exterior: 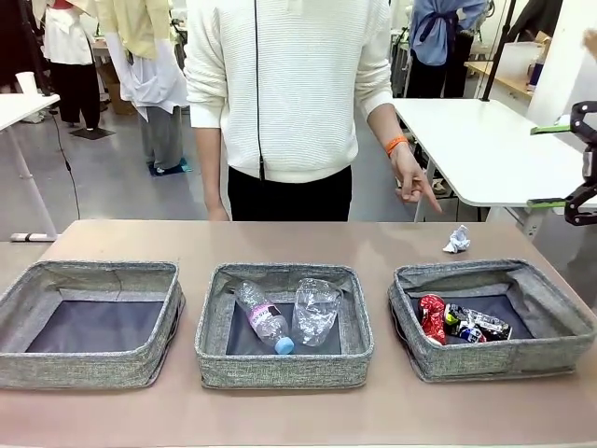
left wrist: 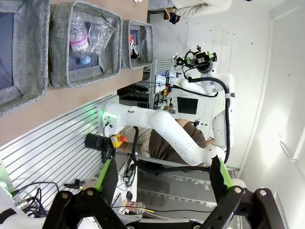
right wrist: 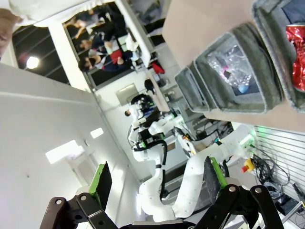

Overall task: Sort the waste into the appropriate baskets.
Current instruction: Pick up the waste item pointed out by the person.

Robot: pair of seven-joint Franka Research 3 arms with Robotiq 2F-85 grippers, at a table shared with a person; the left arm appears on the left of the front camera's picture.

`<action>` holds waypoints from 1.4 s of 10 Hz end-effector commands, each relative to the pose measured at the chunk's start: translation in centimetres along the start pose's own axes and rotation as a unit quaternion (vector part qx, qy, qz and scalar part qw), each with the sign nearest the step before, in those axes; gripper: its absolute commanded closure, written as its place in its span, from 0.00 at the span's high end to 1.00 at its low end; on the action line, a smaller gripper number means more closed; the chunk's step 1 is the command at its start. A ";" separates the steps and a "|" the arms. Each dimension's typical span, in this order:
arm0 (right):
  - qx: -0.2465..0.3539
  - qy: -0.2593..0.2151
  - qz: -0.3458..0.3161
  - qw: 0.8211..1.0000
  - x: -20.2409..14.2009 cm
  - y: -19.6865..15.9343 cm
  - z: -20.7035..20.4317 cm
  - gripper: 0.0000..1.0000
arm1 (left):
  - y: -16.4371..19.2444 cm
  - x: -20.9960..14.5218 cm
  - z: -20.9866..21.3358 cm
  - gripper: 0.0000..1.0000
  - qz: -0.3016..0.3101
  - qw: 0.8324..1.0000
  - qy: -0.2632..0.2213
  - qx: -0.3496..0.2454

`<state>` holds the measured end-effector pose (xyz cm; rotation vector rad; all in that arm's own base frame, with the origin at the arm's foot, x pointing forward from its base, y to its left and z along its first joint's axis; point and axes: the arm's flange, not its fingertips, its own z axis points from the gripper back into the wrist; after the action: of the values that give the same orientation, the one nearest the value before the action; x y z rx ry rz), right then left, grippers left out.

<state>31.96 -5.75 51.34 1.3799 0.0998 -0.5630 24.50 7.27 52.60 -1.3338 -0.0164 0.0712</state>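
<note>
On the table (exterior: 280,238), the crumpled paper ball (exterior: 456,240) lies loose behind the right basket (exterior: 560,327), which holds the red can (exterior: 432,316) and dark can (exterior: 478,324). The middle basket (exterior: 210,345) holds the bottle (exterior: 263,318) and clear cup (exterior: 316,309); the left basket (exterior: 84,369) shows bare base. The person's hand (exterior: 412,184) points down toward the paper. Both the left end effector (left wrist: 162,183) and the right end effector (exterior: 583,163) gape wide, holding nothing.
</note>
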 end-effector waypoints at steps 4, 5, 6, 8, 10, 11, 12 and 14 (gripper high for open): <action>-0.335 -0.237 0.152 0.899 4.3 1.3 -2.9 1.00 | -0.4 -0.2 0.0 1.00 0.000 1.000 0.001 -0.006; -0.442 -0.273 0.185 0.835 5.8 2.0 -3.9 1.00 | -0.4 -0.2 0.0 1.00 0.000 1.000 0.001 -0.006; -0.487 -0.291 0.212 0.796 6.9 2.6 -4.8 1.00 | -0.4 -0.2 0.0 1.00 0.000 1.000 0.001 -0.006; -0.473 -0.374 0.197 0.773 7.7 3.0 -4.0 1.00 | -0.4 -0.2 0.0 1.00 0.000 1.000 0.001 -0.006; -0.369 -0.243 0.208 0.872 7.3 3.7 -4.7 1.00 | -0.4 -0.2 0.0 1.00 0.000 1.000 0.001 -0.006; -0.369 -0.243 0.208 0.872 7.3 3.7 -4.7 1.00 | -0.4 -0.2 0.0 1.00 0.000 1.000 0.001 -0.006; -0.386 -0.319 0.229 0.835 7.4 4.6 -3.1 1.00 | -0.4 -0.2 0.0 1.00 0.000 1.000 0.001 -0.006; -0.466 -0.277 0.290 0.789 12.5 3.4 -3.4 1.00 | -0.4 -0.2 0.0 1.00 0.000 1.000 0.001 -0.006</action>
<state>42.38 -5.06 50.18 0.2848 -0.4459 -0.3621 24.53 7.26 52.58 -1.3326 -0.0148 0.0724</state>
